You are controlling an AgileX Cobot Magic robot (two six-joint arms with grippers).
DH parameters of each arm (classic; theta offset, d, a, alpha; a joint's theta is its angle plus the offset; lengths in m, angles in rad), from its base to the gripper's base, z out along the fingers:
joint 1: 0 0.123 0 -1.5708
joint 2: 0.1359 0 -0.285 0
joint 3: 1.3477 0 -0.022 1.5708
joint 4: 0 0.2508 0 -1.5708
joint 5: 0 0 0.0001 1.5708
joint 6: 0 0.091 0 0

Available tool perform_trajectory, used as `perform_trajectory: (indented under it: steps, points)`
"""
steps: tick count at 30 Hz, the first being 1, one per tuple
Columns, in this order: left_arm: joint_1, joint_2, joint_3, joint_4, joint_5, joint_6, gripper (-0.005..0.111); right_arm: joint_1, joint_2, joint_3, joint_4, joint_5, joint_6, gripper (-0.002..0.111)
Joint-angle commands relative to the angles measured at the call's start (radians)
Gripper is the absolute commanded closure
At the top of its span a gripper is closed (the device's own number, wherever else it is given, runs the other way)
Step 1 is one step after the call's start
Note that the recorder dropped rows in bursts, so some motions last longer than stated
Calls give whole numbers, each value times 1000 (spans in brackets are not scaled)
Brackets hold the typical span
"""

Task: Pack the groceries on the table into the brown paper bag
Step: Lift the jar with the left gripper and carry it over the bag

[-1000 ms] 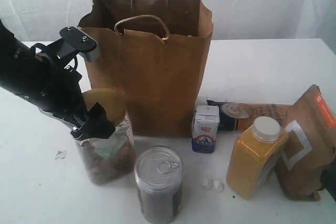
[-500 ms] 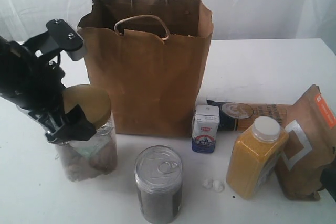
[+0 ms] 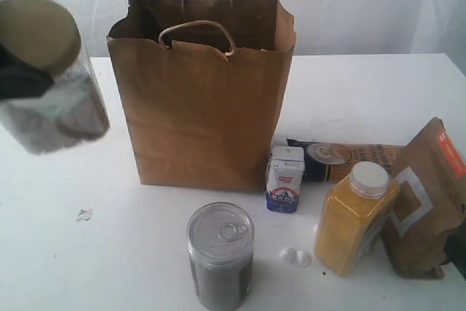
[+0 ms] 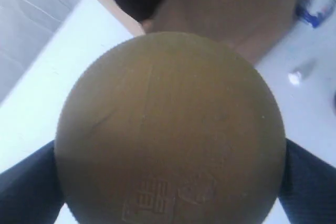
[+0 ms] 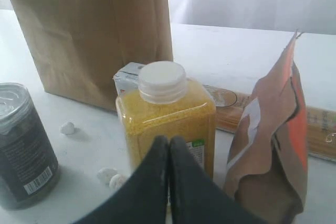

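Left pincer (image 4: 168,184) grasps the clear jar with gold lid (image 3: 73,107) beneath its lid, aloft; judged rigid, slippery, breakable, fairly heavy. Right pincer (image 5: 168,148) clenched, empty

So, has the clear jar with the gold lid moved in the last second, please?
Yes: the clear jar has risen off the table, up and leftward, now level with the top of the brown paper bag.

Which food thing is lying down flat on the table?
The orange-brown spaghetti packet, lying flat behind the small white-blue carton. The pull-tab can, yellow-grain bottle and brown pouch all stand upright.
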Motion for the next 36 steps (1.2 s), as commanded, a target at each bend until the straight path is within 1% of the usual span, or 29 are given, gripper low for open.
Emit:
perform_trajectory:
  steps: [1, 5, 11, 13, 19, 26, 30, 32, 36]
  points:
    - [-3, -25, -144, 24, -25, -16, 107, -6, -6, 4, 1, 0, 5, 108]
    - [-3, -1, -214, 24, -137, -5, 107, -6, -6, 4, 1, 0, 5, 108]
    - [-5, 68, -264, -22, -200, 50, 107, -6, -6, 4, 1, 0, 5, 108]
    - [-5, 88, -266, -56, -241, 75, 107, -6, -6, 4, 1, 0, 5, 108]
    - [-5, 146, -266, -223, -358, 223, 107, -6, -6, 4, 1, 0, 5, 108]
    - [-5, 167, -266, -235, -466, 241, 107, -6, -6, 4, 1, 0, 5, 108]
    - [-5, 173, -266, -278, -530, 255, 107, -6, -6, 4, 1, 0, 5, 108]
    - [-15, 178, -270, -308, -541, 255, 107, -6, -6, 4, 1, 0, 5, 108]
    - [-58, 215, -323, -306, -512, 255, 107, -6, -6, 4, 1, 0, 5, 108]
